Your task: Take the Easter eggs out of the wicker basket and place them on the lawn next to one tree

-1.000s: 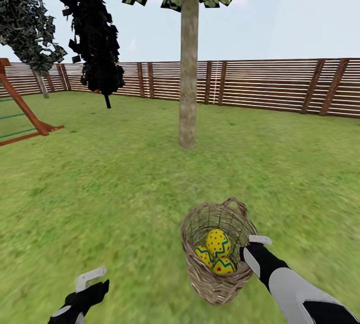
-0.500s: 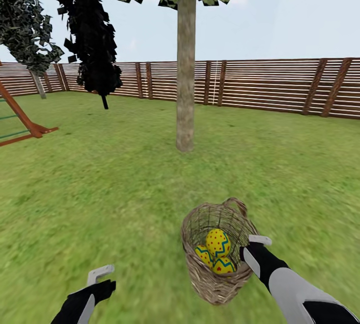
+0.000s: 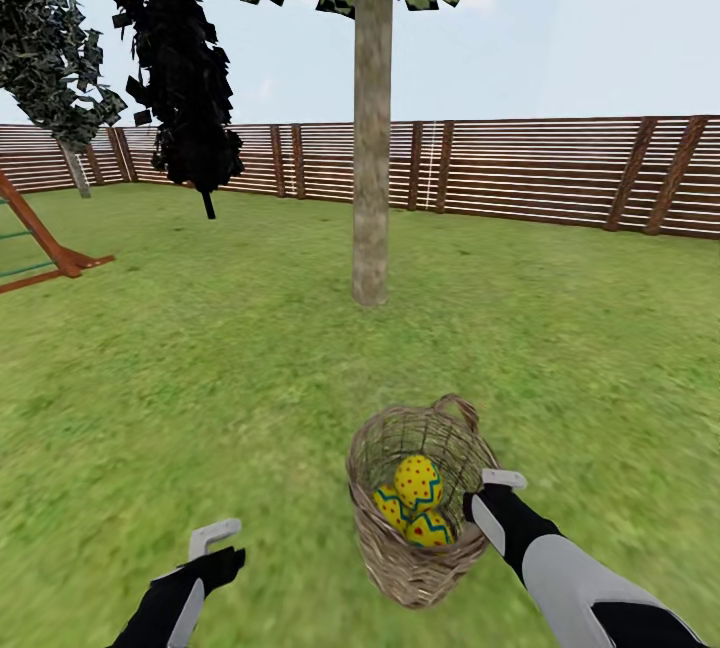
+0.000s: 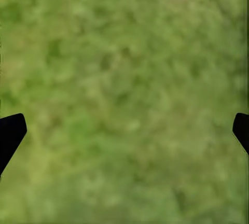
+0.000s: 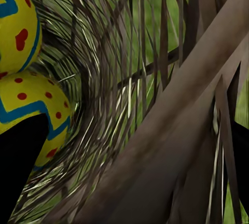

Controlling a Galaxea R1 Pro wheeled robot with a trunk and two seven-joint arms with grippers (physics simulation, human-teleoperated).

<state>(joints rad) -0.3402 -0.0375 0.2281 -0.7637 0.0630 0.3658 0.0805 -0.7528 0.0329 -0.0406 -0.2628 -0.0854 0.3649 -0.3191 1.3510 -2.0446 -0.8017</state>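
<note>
1. The wicker basket (image 3: 420, 518) hangs tilted above the lawn (image 3: 200, 378), short of the tree (image 3: 371, 178), its rim pinched by the right gripper (image 3: 485, 493); in the right wrist view one dark finger sits inside by the eggs and the other outside the weave, so I take it as clamped on the basket wall
2. All three Easter eggs (image 3: 415, 503) lie heaped in the basket's bottom, touching one another, one riding on top of the other two
3. The basket looks light and stiff enough to carry by its edge, though open twig-work may flex or slip under a one-sided grip, and its tilt could roll the eggs toward the low side
4. The eggs look smooth, rounded and hard, so I would guess slippery; the top one is the natural first pick, taken across its middle from above
5. The left gripper (image 3: 215, 543) hovers over bare grass beside the basket, well apart from it; the left wrist view shows its fingertips (image 4: 10, 133) at opposite edges, spread wide with nothing between
6. The lower two eggs are partly covered by the top one and the basket wall; the basket's underside is hard to read, the tree's crown is cut off overhead, and the wooden fence (image 3: 560, 173) closes the far side
</note>
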